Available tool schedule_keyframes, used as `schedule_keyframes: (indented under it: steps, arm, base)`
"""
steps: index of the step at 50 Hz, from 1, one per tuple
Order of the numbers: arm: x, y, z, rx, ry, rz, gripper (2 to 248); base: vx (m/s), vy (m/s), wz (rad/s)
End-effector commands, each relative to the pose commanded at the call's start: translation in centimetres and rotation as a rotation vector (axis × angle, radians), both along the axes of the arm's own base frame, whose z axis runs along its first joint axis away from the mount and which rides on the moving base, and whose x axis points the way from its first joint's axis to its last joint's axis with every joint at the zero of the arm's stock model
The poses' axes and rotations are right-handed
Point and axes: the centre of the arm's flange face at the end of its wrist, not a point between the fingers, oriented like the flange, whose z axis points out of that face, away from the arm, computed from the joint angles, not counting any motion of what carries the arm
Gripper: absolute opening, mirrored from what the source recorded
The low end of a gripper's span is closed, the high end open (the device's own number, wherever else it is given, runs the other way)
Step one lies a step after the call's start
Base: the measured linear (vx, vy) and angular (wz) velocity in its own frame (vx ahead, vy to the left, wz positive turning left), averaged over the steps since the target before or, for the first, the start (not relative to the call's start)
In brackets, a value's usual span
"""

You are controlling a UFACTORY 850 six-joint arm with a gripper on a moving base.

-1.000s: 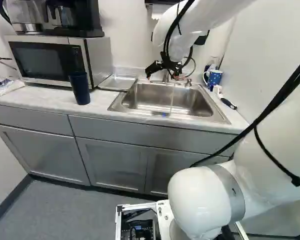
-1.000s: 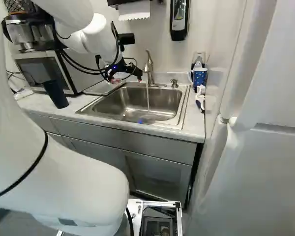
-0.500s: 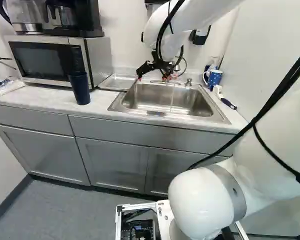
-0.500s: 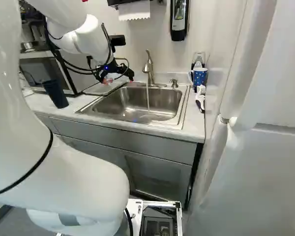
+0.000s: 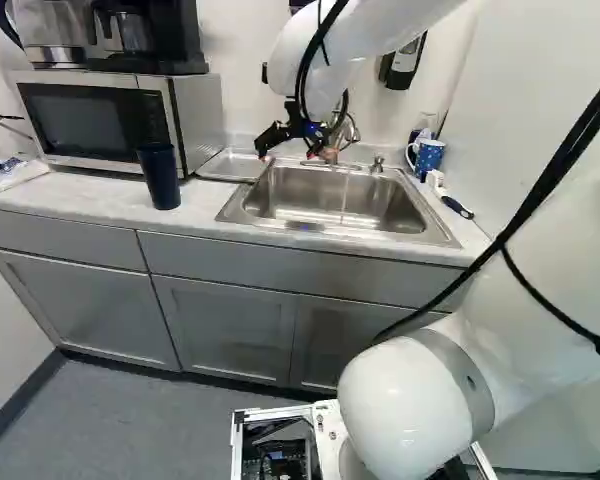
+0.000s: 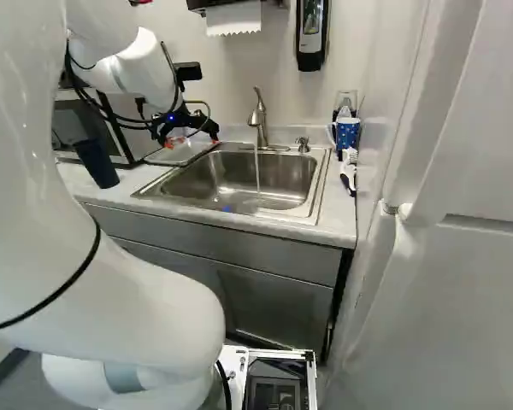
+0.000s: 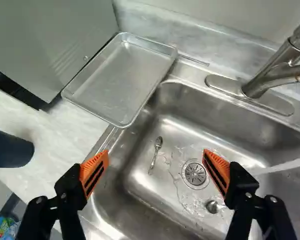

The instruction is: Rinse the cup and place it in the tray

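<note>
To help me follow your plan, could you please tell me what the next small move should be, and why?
Probably carry the open gripper across toward the dark cup: it stands ungripped on the counter, while the gripper hangs over the sink, where water runs.

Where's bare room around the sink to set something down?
Free: inside the baking tray, between microwave and sink; also the counter between tumbler and sink. Crowded: counter right of the sink in both base views, with patterned mug and brush.
</note>
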Motion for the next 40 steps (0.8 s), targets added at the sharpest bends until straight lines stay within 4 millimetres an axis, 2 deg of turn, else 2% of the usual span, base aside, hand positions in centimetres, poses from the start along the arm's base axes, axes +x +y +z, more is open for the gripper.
schedule_keyframes:
  steps: [17, 40]
  arm:
    - [-0.5, 2.7, 0.0, 0.000, 0.000, 0.062, 247]
    - [-2.3, 6.2, 0.0, 0.000, -0.001, 0.149, 247]
  base:
    - [0.000, 0.000, 0.000]
    - [0.000, 0.000, 0.000]
